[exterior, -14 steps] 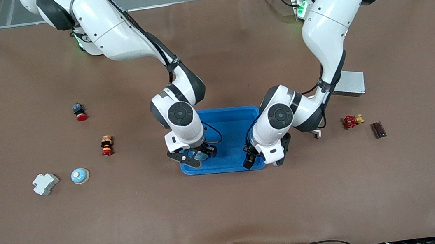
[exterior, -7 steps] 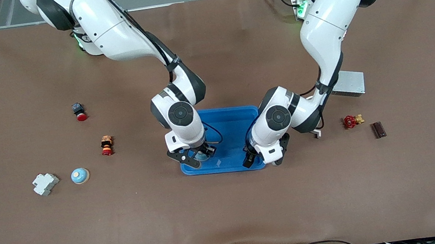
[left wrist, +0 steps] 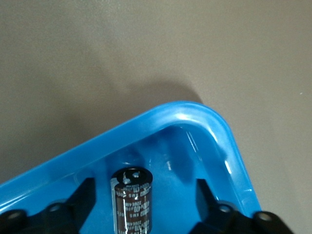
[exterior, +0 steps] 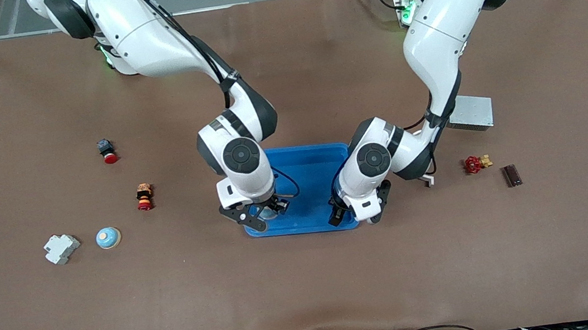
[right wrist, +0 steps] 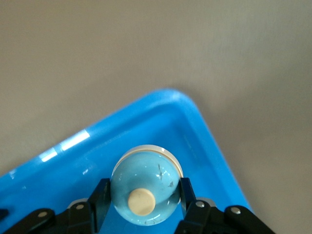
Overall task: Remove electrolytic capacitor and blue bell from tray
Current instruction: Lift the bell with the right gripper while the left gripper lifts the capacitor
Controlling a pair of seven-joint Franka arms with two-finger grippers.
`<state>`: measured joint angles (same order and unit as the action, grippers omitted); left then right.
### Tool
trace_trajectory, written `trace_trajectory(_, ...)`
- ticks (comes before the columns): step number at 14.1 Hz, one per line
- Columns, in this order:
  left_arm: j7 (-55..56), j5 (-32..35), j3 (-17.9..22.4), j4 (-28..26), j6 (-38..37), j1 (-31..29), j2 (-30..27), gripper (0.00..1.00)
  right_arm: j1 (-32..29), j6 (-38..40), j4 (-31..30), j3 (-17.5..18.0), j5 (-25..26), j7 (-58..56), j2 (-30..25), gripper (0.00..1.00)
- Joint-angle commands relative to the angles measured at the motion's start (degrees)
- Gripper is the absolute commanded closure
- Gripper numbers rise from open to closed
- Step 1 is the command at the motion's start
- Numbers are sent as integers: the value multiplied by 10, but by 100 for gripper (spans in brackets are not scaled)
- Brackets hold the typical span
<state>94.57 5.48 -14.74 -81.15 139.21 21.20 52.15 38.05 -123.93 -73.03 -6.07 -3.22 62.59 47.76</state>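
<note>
Table [exterior: 309, 286]: brown mat, small parts scattered toward both ends.
Tray [exterior: 308, 163]: bright blue, mid-table between the arms.
Right gripper [right wrist: 144, 207]: fingers clamped on the blue bell [right wrist: 145, 187] over a tray corner.
Left gripper [left wrist: 146, 204]: fingers spread either side of the electrolytic capacitor [left wrist: 132, 197], not touching, capacitor inside the tray.

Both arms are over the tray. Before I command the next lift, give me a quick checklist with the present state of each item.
1. right gripper shut on the blue bell, fingers on both its sides: ok.
2. left gripper straddles the capacitor: ok.
3. Left fingers touching the capacitor: not ok, gaps show on both sides.
4. Capacitor upright: not ok, it lies on its side.
5. Both parts are near corners of the tray, by the rim: ok, lift straight up.
6. Bell off the tray floor: cannot tell.
</note>
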Motion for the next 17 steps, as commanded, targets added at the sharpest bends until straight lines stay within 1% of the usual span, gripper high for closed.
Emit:
trace_trajectory(1, 8, 0, 7, 7, -3, 8, 0, 52, -38, 30, -3, 5, -1, -73, -26, 100)
trace_trajectory(3, 8, 0, 8, 8, -4, 8, 0, 75, -73, 44, -4, 5, -1, -141, -41, 100)
trace_trajectory(4, 8, 1, 8, 8, -3, 8, 0, 88, -94, 51, -5, 6, -2, -178, -48, 100)
trace_trajectory(5, 8, 1, 8, 8, -3, 8, -1, 98, -109, 59, -5, 6, -2, -213, -52, 100)
trace_trajectory(6, 8, 1, 8, 9, -3, 8, -2, 100, -125, 62, -6, 6, -2, -242, -56, 100)
trace_trajectory(9, 8, 0, 8, 10, -4, 7, -8, 100, -170, 61, -18, 6, -2, -333, -60, 100)
trace_trajectory(11, 8, 1, 8, 10, -15, 4, -22, 100, -205, 54, -30, 6, -2, -391, -60, 100)
trace_trajectory(14, 6, 1, 7, 10, -61, -5, -48, 100, -250, 22, -53, 8, -3, -469, -59, 100)
trace_trajectory(17, -9, 1, 5, 9, -126, -24, -87, 100, -285, -19, -72, 9, -4, -533, -54, 100)
